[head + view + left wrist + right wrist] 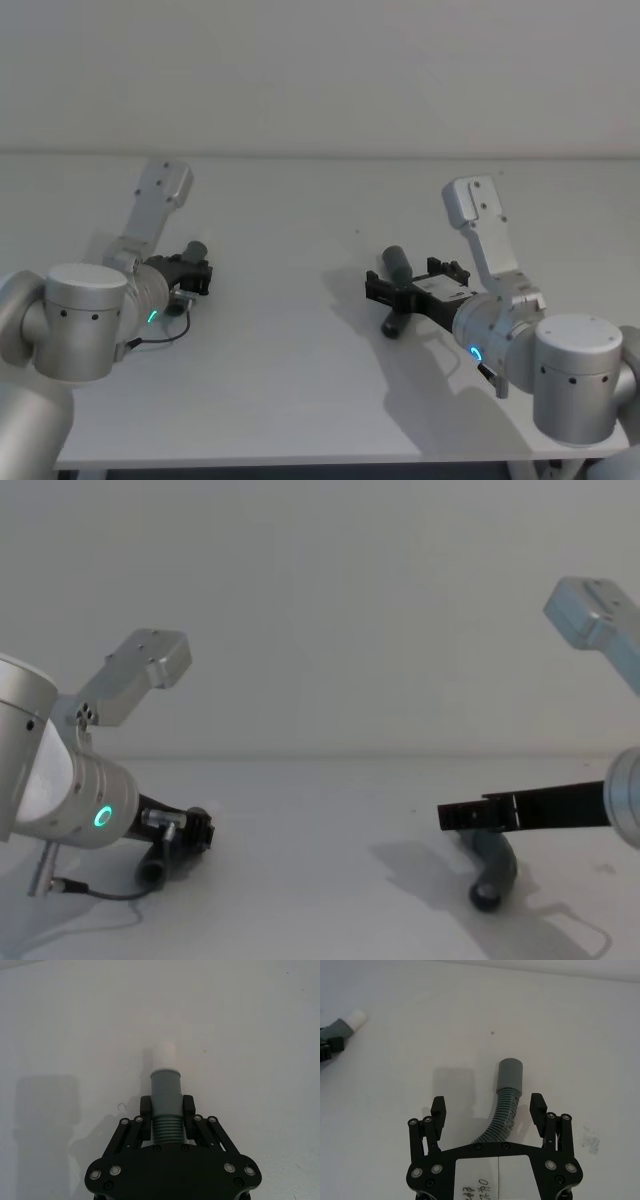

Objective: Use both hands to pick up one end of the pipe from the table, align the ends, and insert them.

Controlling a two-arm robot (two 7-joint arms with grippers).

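left gripper (197, 272) on the left side of the table (300, 390), low over the surface. clamped tight on first pipe piece (165, 1091), pads (145, 1106) pressing the smooth grey cuff just ahead of the ribbed stretch. white spigot tip (163, 1054) sticking out past the fingertips, pointing away from the wrist, faint shadow on the table beside it. in chest view, other end of that piece hanging below the gripper, close to the surface. touching or not, cannot tell.

right gripper (383, 288) right of centre, well apart from the left one. jaws spread wide, gripping nothing. second pipe piece (504, 1112) lying on the table between the open fingers (438, 1110), bent, ribbed middle running back under the palm. plain grey cuff (510, 1074) poking out beyond the fingertips. bare table visible on both sides between fingers and hose. in chest view, gripper held level just above the piece, near end of the piece resting on the table.

two pieces well apart, ends not yet joined.
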